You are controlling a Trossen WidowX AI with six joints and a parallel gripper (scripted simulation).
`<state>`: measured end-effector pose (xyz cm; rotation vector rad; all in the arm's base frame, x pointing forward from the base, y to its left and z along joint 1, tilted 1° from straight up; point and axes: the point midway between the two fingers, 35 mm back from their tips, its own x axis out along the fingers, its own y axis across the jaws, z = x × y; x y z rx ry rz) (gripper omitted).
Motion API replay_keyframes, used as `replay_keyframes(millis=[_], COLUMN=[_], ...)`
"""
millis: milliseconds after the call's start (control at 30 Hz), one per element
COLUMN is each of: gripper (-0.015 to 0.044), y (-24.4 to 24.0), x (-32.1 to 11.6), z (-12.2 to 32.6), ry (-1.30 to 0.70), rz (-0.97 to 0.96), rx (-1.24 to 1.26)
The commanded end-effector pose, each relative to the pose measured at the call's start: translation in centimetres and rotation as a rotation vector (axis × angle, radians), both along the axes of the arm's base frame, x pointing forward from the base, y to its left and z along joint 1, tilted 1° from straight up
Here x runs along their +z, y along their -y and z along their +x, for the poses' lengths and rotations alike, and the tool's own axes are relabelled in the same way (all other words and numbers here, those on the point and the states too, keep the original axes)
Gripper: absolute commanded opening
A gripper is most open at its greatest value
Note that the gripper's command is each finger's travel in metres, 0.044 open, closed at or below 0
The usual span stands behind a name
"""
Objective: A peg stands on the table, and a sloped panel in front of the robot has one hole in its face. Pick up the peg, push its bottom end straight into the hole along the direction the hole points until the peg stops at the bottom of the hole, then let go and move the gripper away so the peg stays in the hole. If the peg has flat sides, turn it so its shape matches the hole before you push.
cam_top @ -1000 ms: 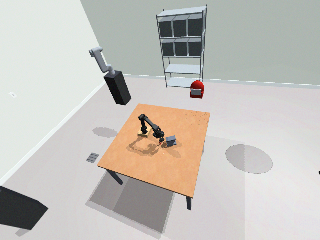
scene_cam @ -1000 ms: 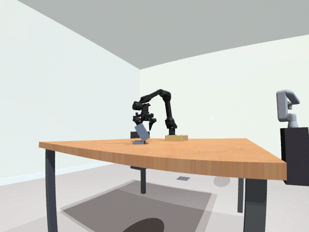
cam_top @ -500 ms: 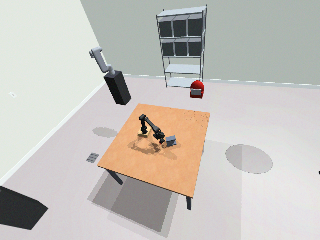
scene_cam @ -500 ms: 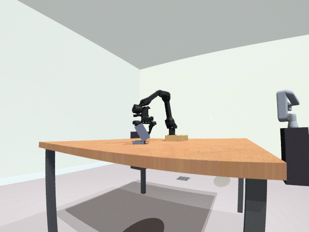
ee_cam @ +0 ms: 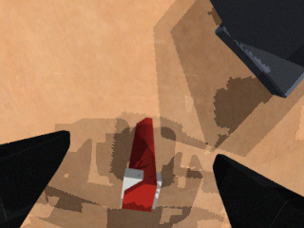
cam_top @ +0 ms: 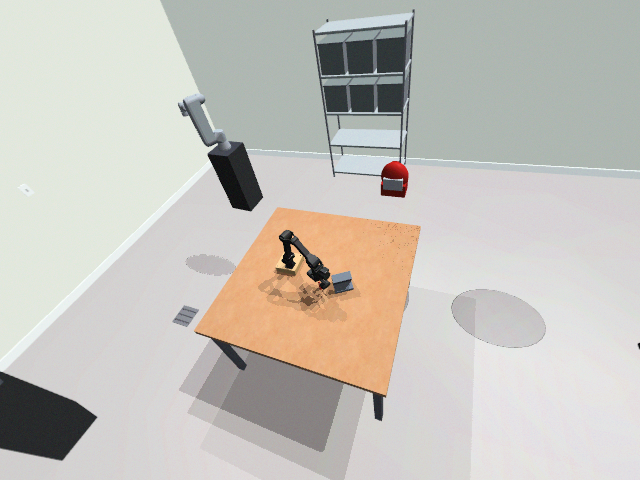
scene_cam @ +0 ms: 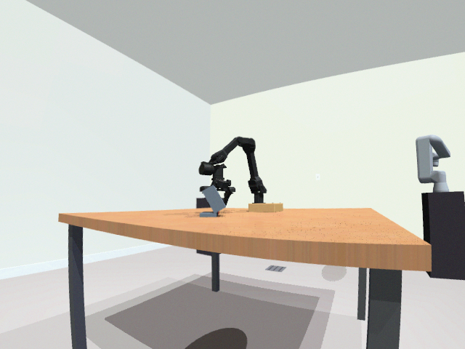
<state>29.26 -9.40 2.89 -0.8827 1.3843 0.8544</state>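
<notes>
The red peg [ee_cam: 144,154] with a pale grey-white band stands on the table. In the wrist view it is between the two open fingers, touching neither. In the top view only a bit of red shows beside the fingertips. My gripper [cam_top: 321,283] [ee_cam: 143,150] is open and empty, pointing down at the peg. The blue-grey sloped panel [cam_top: 342,282] [scene_cam: 213,198] [ee_cam: 268,26] stands close beside the gripper, at the upper right in the wrist view. Its hole does not show in any view. In the exterior view the panel hides part of the fingers and nearly all of the peg.
The arm's yellowish base block [cam_top: 288,265] [scene_cam: 264,207] sits on the wooden table [cam_top: 310,338] [scene_cam: 300,225]. The panel's lower edge reaches near the right finger's side in the wrist view. A shelf rack, a red object and a grey arm on a black pedestal stand beyond the table.
</notes>
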Motion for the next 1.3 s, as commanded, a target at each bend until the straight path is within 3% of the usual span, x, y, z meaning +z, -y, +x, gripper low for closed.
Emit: replay_keyframes(millis=[0, 500, 733, 1000, 1267], gripper=[0.0440, 0.0046, 0.0000, 0.0000, 0.0000], y=[0.0, 0.0, 0.0, 0.0, 0.0], x=[-0.5, -0.1, -0.1, 0.1, 3.1], z=[-0.1, 0.0, 0.0, 0.0, 0.2], ry=[-0.006, -0.001, -0.001, -0.001, -0.003], rz=[-0.002, 0.000, 0.000, 0.000, -0.001], rx=[0.003, 0.000, 0.000, 0.000, 0.001])
